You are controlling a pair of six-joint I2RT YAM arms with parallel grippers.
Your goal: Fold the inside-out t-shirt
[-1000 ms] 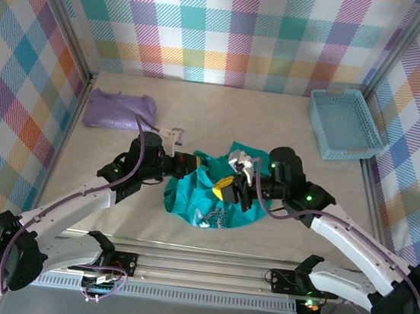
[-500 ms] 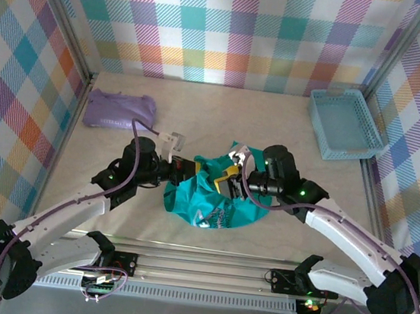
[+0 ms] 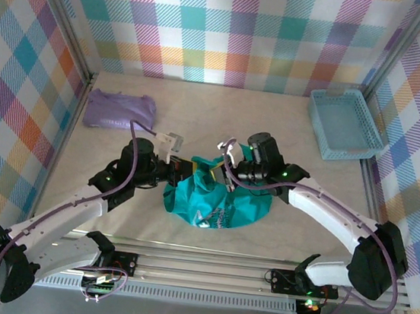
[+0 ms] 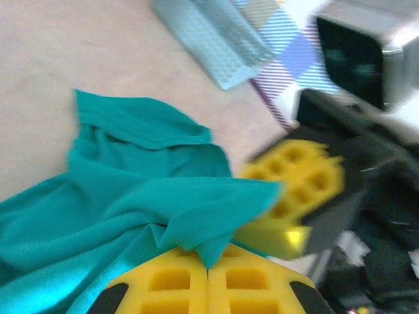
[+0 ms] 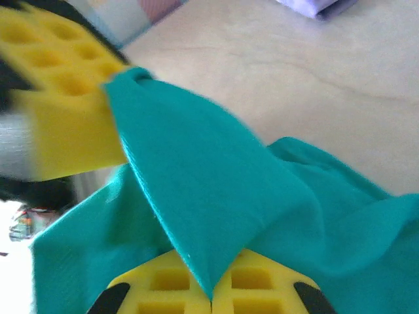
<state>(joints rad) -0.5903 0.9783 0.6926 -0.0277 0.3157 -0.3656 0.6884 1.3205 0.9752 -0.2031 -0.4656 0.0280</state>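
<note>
Out on the table (image 3: 275,127), your left gripper (image 3: 192,168) and right gripper (image 3: 226,170) are both clamped onto the bunched-up teal t-shirt (image 3: 215,205).

The left gripper (image 4: 208,265) is cropped by the bottom edge in its wrist view, and the t-shirt (image 4: 131,190) fold it pinches vanishes into the seam between the pads; just ahead of it the right gripper (image 4: 285,219) is a yellow-and-black blur — no clear outline — and the basket (image 4: 216,39) beyond is soft and cropped. From the right wrist, that gripper's pads are likewise cropped below, the left gripper up to its left is smeared, and the lavender garment (image 5: 317,5) far ahead is clipped at the top edge. From above, the t-shirt's pale print is too small to read.
</note>
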